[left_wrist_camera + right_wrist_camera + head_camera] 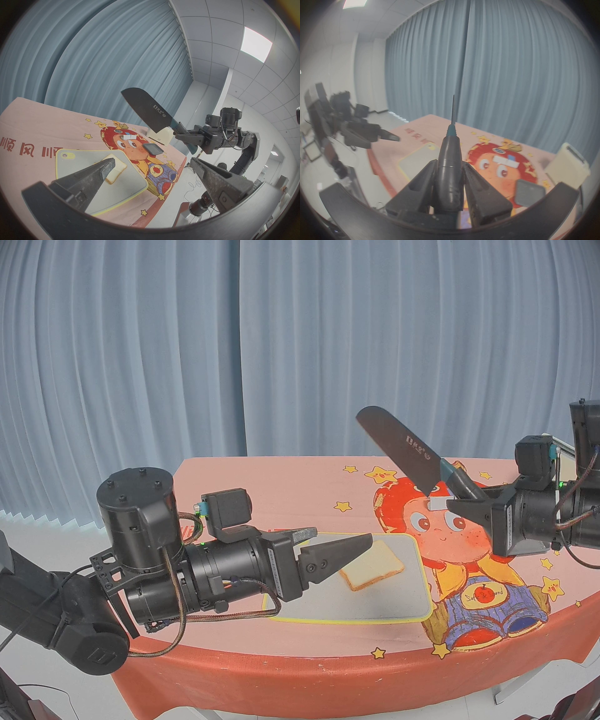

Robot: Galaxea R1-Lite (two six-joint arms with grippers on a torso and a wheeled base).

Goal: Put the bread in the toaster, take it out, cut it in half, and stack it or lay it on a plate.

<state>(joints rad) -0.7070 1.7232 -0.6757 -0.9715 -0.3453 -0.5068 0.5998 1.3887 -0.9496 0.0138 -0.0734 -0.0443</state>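
1. Your right gripper (465,501) is clamped tight around the handle of the knife (400,449). The blade is raised in the air over the right half of the table (281,490), slanting up and toward the robot's left.
2. Your left gripper (344,535) is spread wide and carries nothing. It hovers high over the left part of the cutting board (375,605).
3. The bread (373,568) is one whole slice lying flat on the cutting board, close to the board's far edge and a little right of its middle. Its sides sit skewed to the board's edges.
4. The relation that matters: the slice lies below the blade and to its left, so the knife would have to come down and leftward to meet it.
5. The left gripper is far nearer to the bread. One fingertip appears just beside the slice's left corner, but it is well above the bread and does not touch it.
6. The step in hand looks like the cut, with the toasting likely done.
7. The toaster (567,165) and a dark flat tray (529,192) stand toward the table's far right corner, well apart from the board.
8. Because the slice is skewed, turn the blade to cross it squarely, or the halves will come out uneven.
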